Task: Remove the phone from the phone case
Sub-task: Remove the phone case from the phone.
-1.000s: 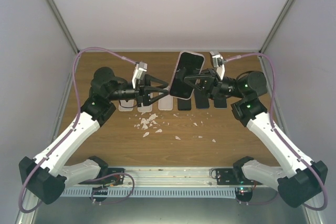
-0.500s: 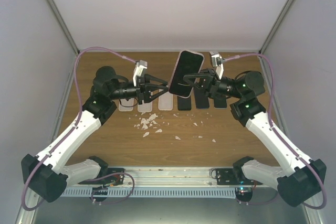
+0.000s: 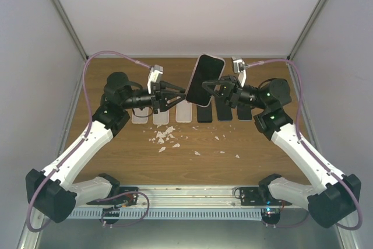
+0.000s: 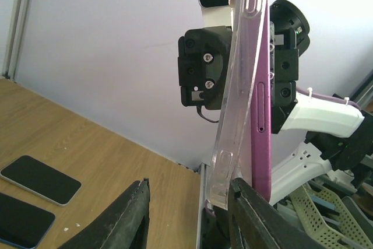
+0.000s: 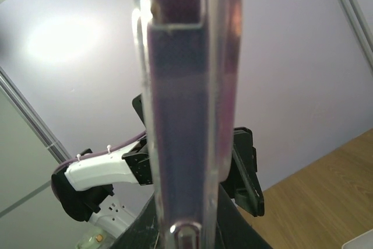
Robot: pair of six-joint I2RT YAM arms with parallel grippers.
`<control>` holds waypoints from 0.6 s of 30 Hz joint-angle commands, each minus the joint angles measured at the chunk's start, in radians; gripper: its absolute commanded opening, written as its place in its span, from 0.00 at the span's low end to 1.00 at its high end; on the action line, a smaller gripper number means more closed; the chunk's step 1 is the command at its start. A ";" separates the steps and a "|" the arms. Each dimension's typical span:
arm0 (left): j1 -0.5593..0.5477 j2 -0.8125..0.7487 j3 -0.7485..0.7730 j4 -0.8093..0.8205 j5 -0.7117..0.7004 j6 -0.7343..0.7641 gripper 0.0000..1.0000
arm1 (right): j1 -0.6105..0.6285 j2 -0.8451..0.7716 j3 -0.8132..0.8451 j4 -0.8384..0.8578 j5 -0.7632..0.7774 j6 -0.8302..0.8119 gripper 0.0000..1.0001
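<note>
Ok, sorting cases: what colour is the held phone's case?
Clear plastic case, purple phone inside; left wrist view shows best.

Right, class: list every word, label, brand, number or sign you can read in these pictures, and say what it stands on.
None: no text can be read anywhere.
The cased phone shows no brand or label.
The spare phones on the table show no writing.

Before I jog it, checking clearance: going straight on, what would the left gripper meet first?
Probably the edge of the clear plastic phone case around the purple phone, held up by the right gripper.
</note>
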 commanded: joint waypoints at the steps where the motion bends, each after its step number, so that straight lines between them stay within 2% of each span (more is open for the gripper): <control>1: 0.038 0.065 -0.077 -0.030 -0.167 -0.047 0.37 | 0.092 -0.036 0.074 0.163 -0.181 0.072 0.00; 5: 0.054 0.069 -0.098 -0.021 -0.158 -0.061 0.36 | 0.093 -0.037 0.102 0.162 -0.175 0.087 0.01; 12: 0.042 0.095 -0.045 -0.039 -0.176 -0.054 0.36 | 0.117 -0.028 0.088 0.176 -0.169 0.109 0.01; 18: 0.013 0.120 -0.018 0.044 -0.111 -0.109 0.36 | 0.150 -0.015 0.042 0.186 -0.168 0.105 0.01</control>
